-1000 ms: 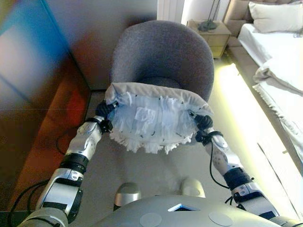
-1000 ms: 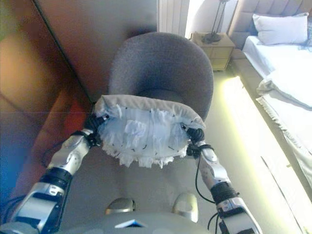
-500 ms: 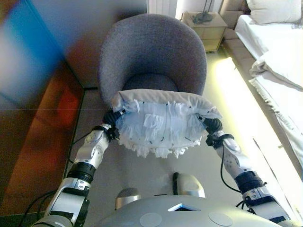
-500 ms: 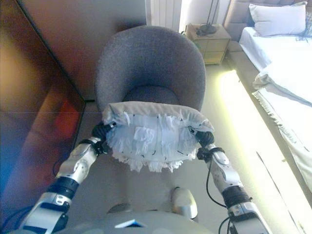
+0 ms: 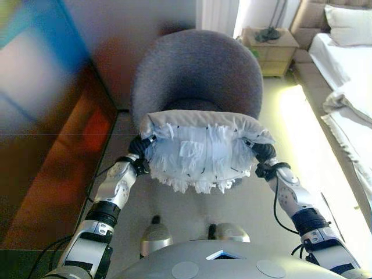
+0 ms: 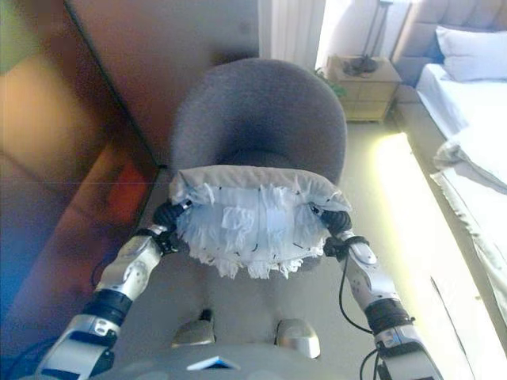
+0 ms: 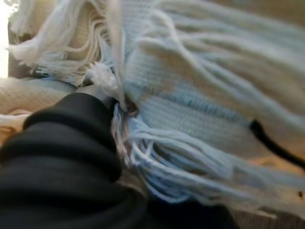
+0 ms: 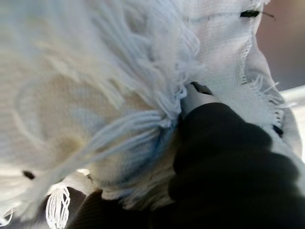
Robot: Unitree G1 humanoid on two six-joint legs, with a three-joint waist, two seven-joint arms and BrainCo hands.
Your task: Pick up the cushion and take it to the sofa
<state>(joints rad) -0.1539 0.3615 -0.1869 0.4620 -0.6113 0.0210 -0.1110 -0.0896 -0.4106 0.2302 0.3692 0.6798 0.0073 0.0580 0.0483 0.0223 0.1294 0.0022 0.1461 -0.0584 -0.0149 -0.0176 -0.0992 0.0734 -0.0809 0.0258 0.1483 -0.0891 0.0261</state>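
Between both hands, a fringed white cushion (image 5: 200,148) hangs just before a grey armchair (image 5: 197,75). Left hand (image 5: 139,152) and right hand (image 5: 263,156) press its ends; the fingers of both are closed on them.

The cushion (image 5: 200,152) is pale, icy blue-white, shaggy with white fringe and dotted with small black stitches; its upper edge is a plain beige-grey cloth band. The armchair (image 5: 197,72) is dark grey felt-like fabric. The nightstand (image 5: 273,45) is light tan wood. The bed (image 5: 349,70) is white, with a white pillow (image 5: 350,17). The floor (image 5: 302,133) is pale beige. The wall panel (image 5: 52,133) is reddish brown.
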